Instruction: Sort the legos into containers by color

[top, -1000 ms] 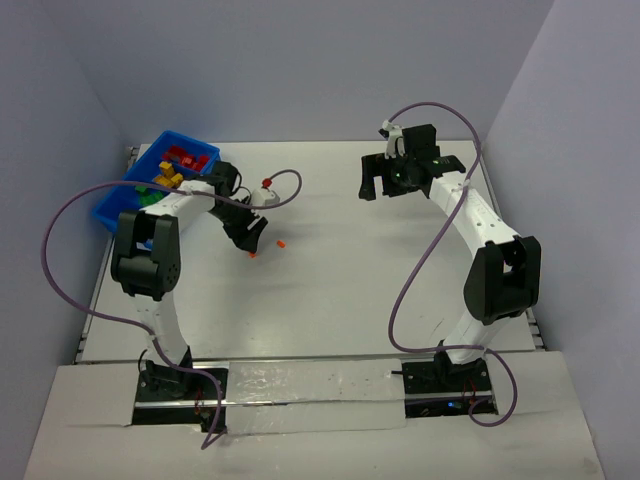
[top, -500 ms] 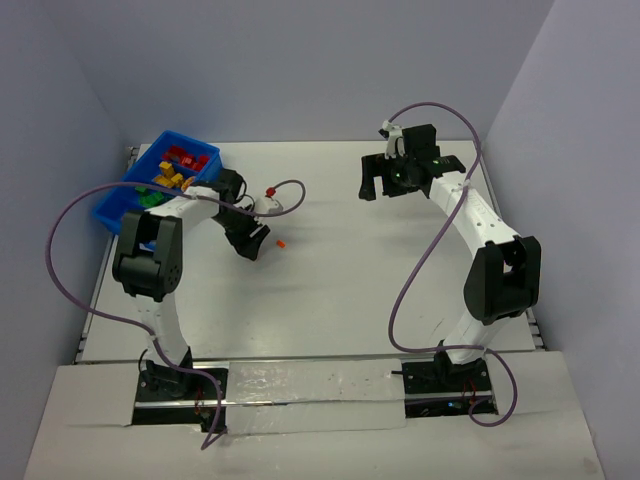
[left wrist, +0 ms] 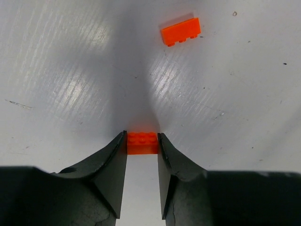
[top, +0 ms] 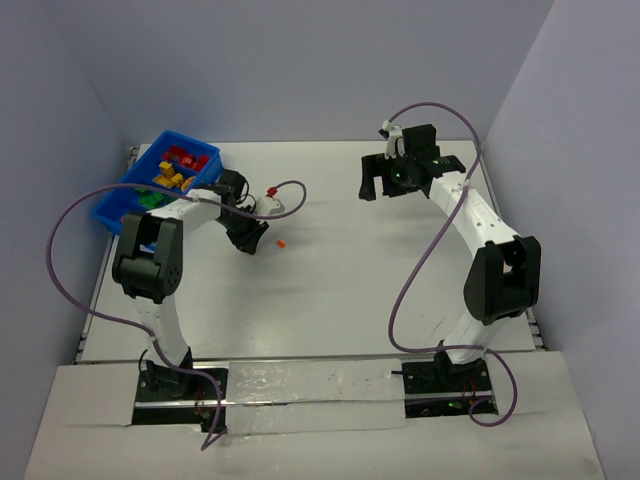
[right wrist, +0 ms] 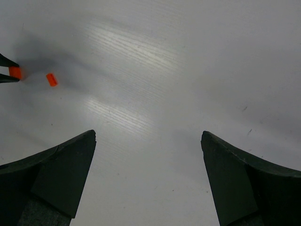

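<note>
A small orange lego brick (left wrist: 142,143) sits between the fingertips of my left gripper (left wrist: 142,137), and both jaws press its sides just over the white table. A second orange brick (left wrist: 181,31) lies loose ahead of it, right of the left gripper (top: 250,243) in the top view. The blue container (top: 108,207) at the far left holds red, yellow and green legos. My right gripper (right wrist: 148,135) hangs wide open over bare table right of the middle, holding nothing.
The left arm's purple cable (top: 290,195) loops over the table just beyond the loose brick (top: 283,243). Grey walls close in the table at the back and on both sides. The right gripper (top: 398,185) stands well away from the bricks.
My left gripper's jaws have closed on the nearer orange brick, and the gripper has shifted slightly. The other orange brick and the right arm have not moved.
</note>
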You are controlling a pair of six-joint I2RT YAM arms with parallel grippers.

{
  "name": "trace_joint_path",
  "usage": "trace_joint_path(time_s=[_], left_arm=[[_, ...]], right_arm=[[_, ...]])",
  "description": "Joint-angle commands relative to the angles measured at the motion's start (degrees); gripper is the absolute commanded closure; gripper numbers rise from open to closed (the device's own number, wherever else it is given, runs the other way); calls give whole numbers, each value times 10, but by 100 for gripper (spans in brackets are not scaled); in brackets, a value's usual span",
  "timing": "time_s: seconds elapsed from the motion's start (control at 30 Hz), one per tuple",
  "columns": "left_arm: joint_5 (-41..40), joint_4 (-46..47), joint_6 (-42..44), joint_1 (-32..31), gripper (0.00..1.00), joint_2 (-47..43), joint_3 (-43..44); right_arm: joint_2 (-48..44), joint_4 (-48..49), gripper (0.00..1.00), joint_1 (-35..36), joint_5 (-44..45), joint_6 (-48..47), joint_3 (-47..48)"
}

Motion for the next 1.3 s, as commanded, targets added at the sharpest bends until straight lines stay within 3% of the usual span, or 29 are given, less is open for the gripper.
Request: trace_joint_path(time_s=[0.0, 0.23, 0.43, 0.57, 0.77, 0.93, 1.27], left_arm=[[0, -1, 6, -4, 68, -26, -11], [8, -61, -1, 16, 80, -80, 20], [67, -162, 26, 132, 97, -141, 83], [75, -216, 58, 234, 99, -134, 140], [44, -193, 58, 352, 100, -93, 207], [30, -172, 63, 391, 100, -36, 251], [-7, -118, 59, 393, 94, 12, 247]], right_arm=[[3, -1, 0, 4, 2, -9, 24], [4, -3, 0, 4, -3, -8, 26], [5, -4, 0, 5, -15, -7, 28], [13, -6, 0, 6, -23, -6, 32], [18, -9, 0, 10, -29, -8, 38], [19, -14, 0, 12, -31, -11, 41], [26, -19, 0, 14, -32, -14, 45]])
